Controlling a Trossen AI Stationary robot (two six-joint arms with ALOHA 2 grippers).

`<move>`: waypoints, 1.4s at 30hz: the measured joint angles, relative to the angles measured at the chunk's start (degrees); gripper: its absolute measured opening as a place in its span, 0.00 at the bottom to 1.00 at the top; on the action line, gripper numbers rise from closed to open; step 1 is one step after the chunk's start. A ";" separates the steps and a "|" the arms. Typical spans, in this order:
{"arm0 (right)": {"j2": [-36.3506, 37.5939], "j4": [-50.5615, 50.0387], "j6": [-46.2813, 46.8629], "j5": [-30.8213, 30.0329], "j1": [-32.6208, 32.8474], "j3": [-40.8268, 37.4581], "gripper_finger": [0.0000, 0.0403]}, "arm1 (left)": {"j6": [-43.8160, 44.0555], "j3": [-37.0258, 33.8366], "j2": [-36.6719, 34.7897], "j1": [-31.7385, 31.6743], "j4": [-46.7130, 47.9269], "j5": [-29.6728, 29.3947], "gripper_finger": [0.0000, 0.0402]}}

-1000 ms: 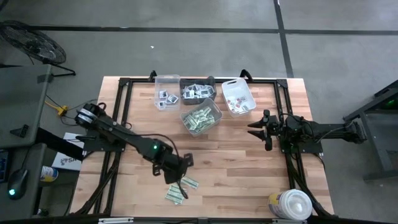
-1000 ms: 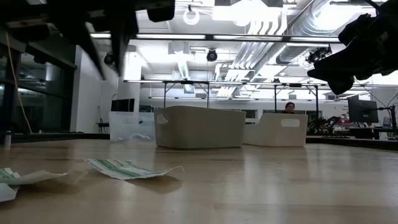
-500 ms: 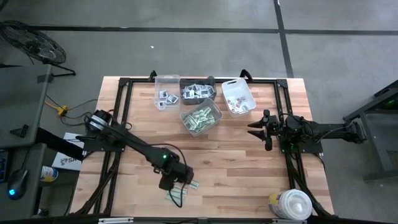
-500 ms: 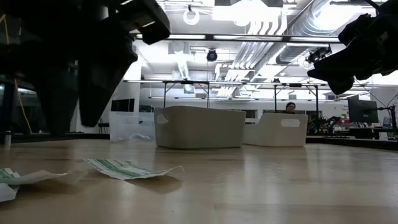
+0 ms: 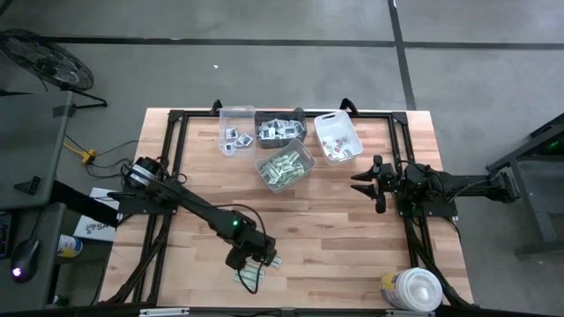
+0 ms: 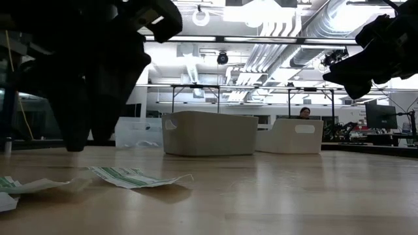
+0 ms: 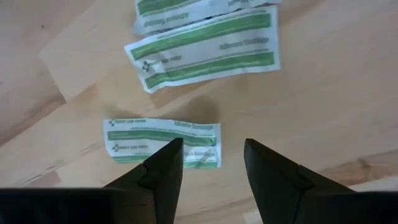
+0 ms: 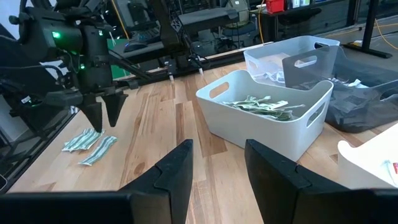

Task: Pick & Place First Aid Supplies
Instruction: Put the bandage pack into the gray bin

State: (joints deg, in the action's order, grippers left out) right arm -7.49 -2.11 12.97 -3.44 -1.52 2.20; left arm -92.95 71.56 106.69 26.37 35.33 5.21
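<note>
Several green-and-white first aid strips (image 5: 256,270) lie flat on the wood near the table's near edge. In the left wrist view one strip (image 7: 160,142) lies just under my fingers, and a larger strip (image 7: 205,45) lies beyond it. My left gripper (image 7: 212,146) is open and points steeply down. It hovers low, and its two fingers straddle the near strip's end without touching it. From the low view, two of the strips (image 6: 134,176) rest slightly curled on the tabletop. My right gripper (image 5: 359,186) waits open at the table's right side, holding nothing.
At the far middle stand a clear bin (image 5: 233,132), a dark bin (image 5: 280,130), a white bin (image 5: 337,138) and a white bin of green strips (image 5: 285,167). A big round white tub (image 5: 412,289) sits at the near right corner. Bare wood lies between the arms.
My left gripper has sunk toward the strips, gone a little toward the table's near edge and rolled about its own axis. It now hangs close over them. The strips have stayed where they lay.
</note>
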 joint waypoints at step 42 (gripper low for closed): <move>-0.44 -0.02 0.00 0.00 0.00 0.00 0.35 | 5.47 0.38 9.52 -2.07 0.49 0.58 0.14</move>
State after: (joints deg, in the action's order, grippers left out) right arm -7.92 -2.13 12.97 -3.44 -1.52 2.20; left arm -87.48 71.94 116.21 24.30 35.82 5.79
